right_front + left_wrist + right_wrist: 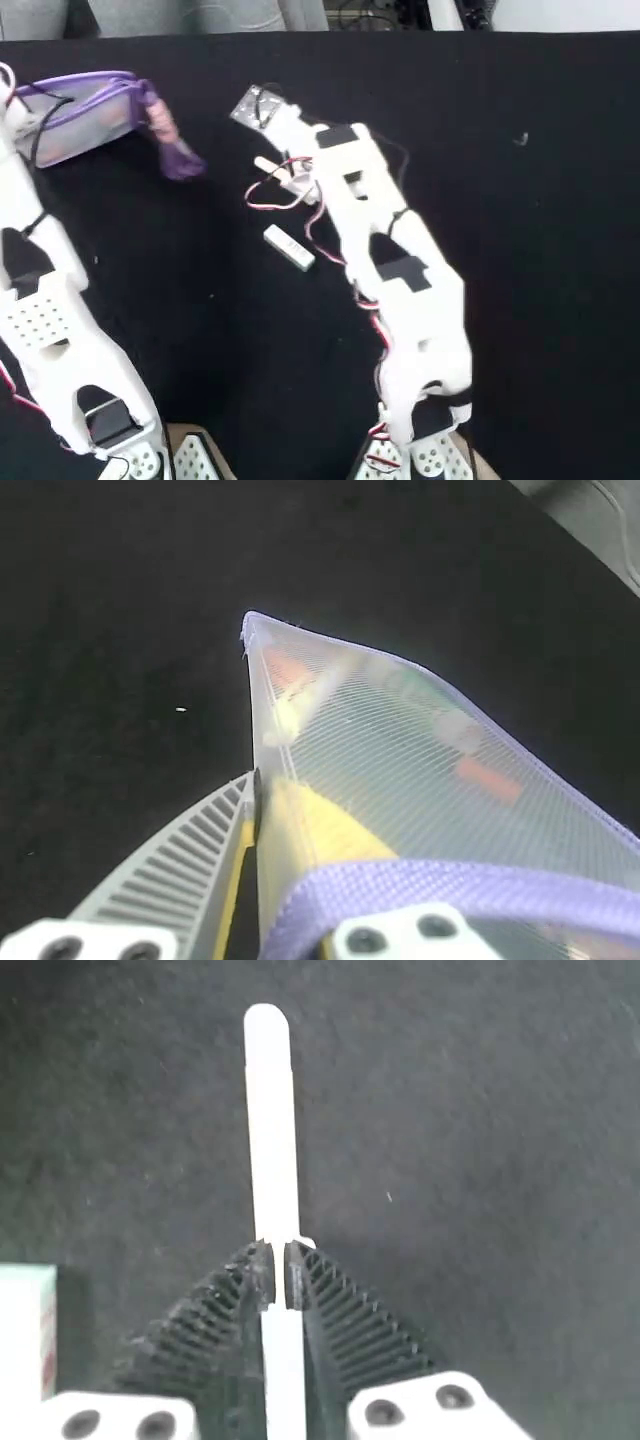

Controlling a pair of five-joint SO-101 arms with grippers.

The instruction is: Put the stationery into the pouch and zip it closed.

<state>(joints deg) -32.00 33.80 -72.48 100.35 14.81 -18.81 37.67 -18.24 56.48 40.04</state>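
- High view: a see-through pouch (85, 115) with purple trim is at the upper left of the frame, over the black bench (520, 250).
- Left wrist view: the left end effector (255, 780) is clamped on the pouch's edge. Blurred coloured items show through the pouch wall.
- Right wrist view: the right end effector (272, 1265) is closed tight around a slim white stick (270, 1130).
- High view: a small white box (288, 247) lies on the bench left of centre, beside the right arm and well apart from the pouch.

No legible text (just blurred red print on the white box (25, 1330))
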